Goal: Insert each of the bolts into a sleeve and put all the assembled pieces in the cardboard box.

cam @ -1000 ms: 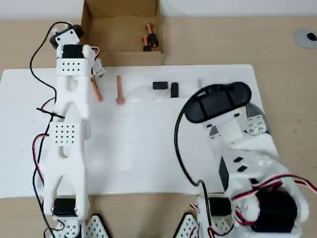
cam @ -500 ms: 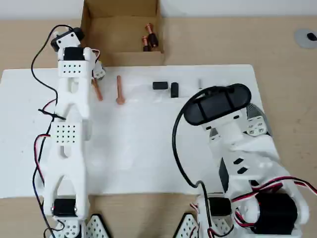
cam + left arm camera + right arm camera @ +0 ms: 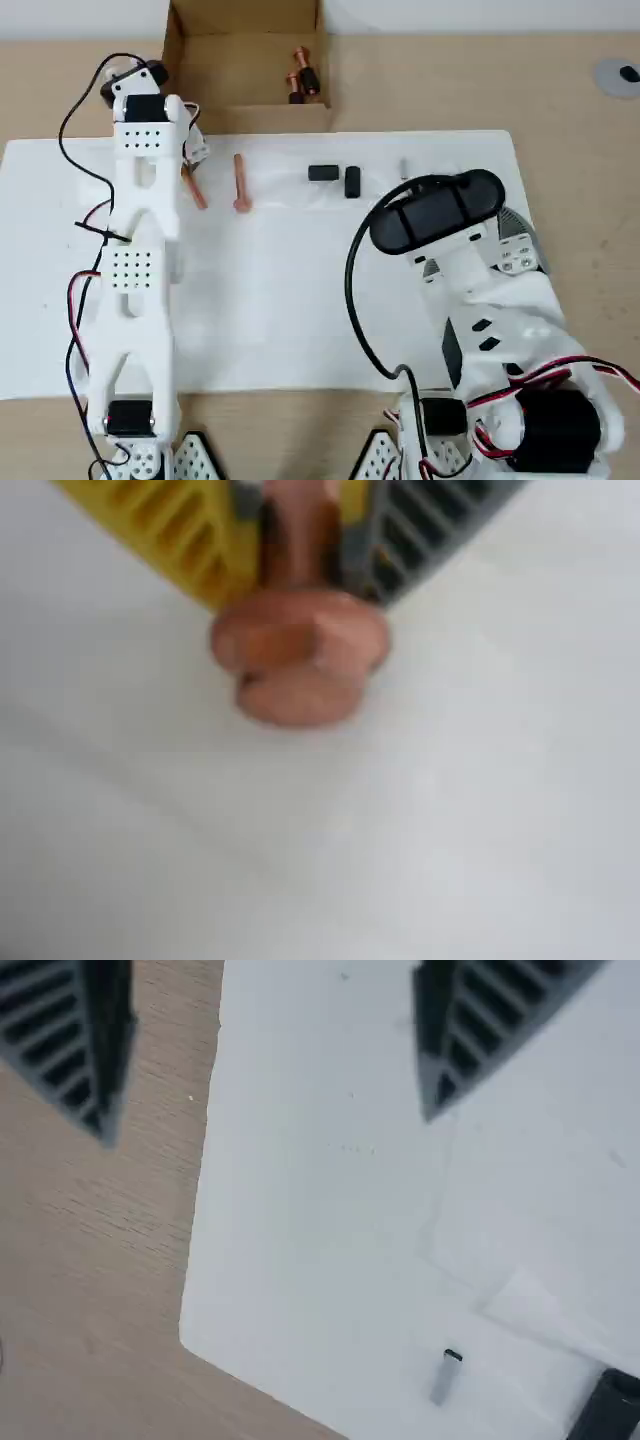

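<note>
Left gripper (image 3: 300,540): jaws are clamped on the shank of a copper bolt (image 3: 300,665), whose head is held just over the white sheet (image 3: 300,300). A second bolt (image 3: 240,182) is seen lying near it on the sheet. Assembled pieces (image 3: 308,80) are noted in the cardboard box (image 3: 235,70), by its right wall. A black sleeve (image 3: 322,173) and a second sleeve (image 3: 352,181) lie close together on the sheet. Right gripper (image 3: 270,1115): spread wide, nothing gripped, positioned above the sheet's edge.

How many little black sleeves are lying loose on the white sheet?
2. One black plastic sleeve lies near the white sheet's far edge; the second sleeve sits right beside it, turned crosswise. Others could be hidden under the right arm.
</note>
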`<control>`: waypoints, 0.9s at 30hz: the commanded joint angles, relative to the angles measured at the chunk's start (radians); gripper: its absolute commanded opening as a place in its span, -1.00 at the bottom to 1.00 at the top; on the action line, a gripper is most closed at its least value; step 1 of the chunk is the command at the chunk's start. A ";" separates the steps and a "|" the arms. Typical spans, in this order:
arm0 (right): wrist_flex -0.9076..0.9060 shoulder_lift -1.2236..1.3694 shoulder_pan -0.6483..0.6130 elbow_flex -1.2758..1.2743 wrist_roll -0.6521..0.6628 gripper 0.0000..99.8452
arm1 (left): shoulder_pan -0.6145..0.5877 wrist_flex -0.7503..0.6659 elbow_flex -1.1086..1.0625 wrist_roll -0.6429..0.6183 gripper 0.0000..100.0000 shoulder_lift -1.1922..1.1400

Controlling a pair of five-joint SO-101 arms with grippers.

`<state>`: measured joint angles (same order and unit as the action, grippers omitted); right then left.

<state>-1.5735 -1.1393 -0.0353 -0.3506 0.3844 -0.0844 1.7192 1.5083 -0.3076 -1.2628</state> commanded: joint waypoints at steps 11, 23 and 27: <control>0.038 0.002 0.012 -0.166 -0.002 -0.53 | 0.245 0.037 -0.049 0.052 -0.99 0.575; 0.402 0.076 -0.039 -0.302 -0.470 -0.53 | 0.247 0.037 -0.767 0.216 -0.99 1.325; 0.436 0.283 -0.119 -0.266 -0.522 -0.53 | 0.245 0.034 -1.112 0.295 -0.99 1.584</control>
<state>-1.1807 -0.9797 -0.0997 -0.6498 -0.0928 0.1534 1.7499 0.6368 -0.0637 0.1043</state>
